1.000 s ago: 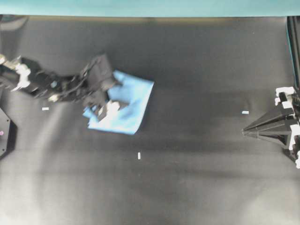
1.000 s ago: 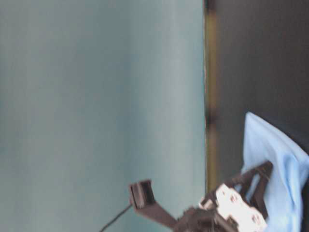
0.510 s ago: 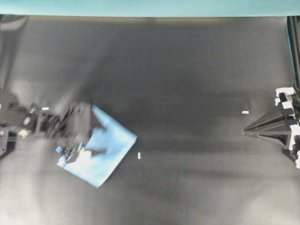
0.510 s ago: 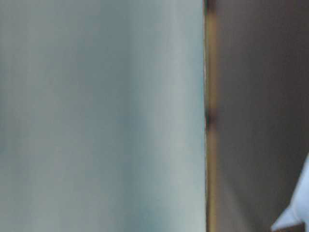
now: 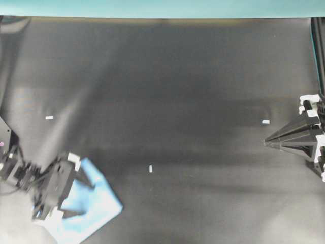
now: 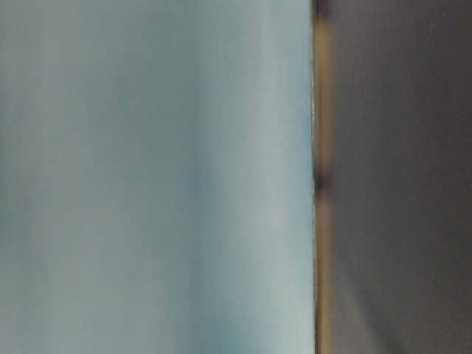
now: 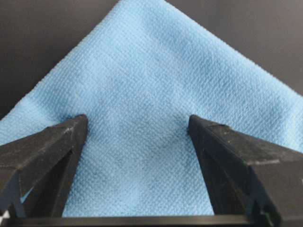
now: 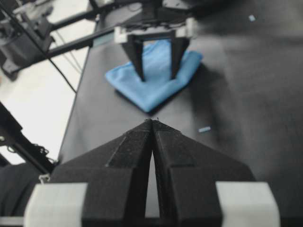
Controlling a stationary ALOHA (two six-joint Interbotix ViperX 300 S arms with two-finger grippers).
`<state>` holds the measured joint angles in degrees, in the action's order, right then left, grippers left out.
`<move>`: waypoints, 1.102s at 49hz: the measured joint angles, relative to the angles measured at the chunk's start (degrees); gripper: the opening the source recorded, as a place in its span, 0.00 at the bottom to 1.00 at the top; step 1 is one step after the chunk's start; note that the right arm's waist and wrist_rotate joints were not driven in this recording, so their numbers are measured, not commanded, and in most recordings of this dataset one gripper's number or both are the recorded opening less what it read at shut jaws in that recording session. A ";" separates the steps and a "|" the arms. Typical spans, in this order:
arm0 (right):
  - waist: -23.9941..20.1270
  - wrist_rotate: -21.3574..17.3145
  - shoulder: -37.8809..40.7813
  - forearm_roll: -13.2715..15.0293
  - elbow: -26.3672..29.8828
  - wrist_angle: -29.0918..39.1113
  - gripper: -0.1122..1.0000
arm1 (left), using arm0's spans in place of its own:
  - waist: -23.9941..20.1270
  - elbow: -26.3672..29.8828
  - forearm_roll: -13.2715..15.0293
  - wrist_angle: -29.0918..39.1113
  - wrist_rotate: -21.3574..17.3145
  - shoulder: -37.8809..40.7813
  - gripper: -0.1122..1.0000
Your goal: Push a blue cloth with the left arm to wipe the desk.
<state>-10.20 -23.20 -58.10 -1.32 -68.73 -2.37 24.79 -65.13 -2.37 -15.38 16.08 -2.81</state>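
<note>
Left gripper (image 7: pixel 135 125), jaws spread wide, presses the blue cloth (image 7: pixel 151 104); its weave shows only in the wrist view. Overhead: right gripper (image 5: pixel 266 143), shut, far across desk (image 5: pixel 177 76).

In the overhead view we see the blue cloth (image 5: pixel 89 211) on the desk (image 5: pixel 167 76) at the lower left corner, one corner pointing right. The left arm (image 5: pixel 30 180) comes in from the left edge, and the left gripper (image 5: pixel 76 195) sits over the cloth's left part, fingers spread, tips on the cloth. The right gripper (image 5: pixel 266 143) lies at the right edge, well apart, tip facing left. We see small marks (image 5: pixel 151 169) on the desk between them.
</note>
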 measured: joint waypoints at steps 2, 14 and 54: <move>0.00 0.00 0.00 0.00 0.00 0.00 0.10 | 0.62 0.00 0.00 0.00 0.88 0.00 0.86; 0.09 0.09 -0.09 0.00 0.00 -0.97 0.10 | 1.32 1.23 0.09 0.26 1.85 0.35 0.86; 0.00 0.09 -1.67 -0.09 -2.11 -0.88 0.10 | -1.76 0.53 0.00 4.04 -6.33 -19.16 0.86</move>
<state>-10.20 -23.12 -59.77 -1.41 -70.84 -3.25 23.03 -64.60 -2.37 -11.34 9.76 -21.97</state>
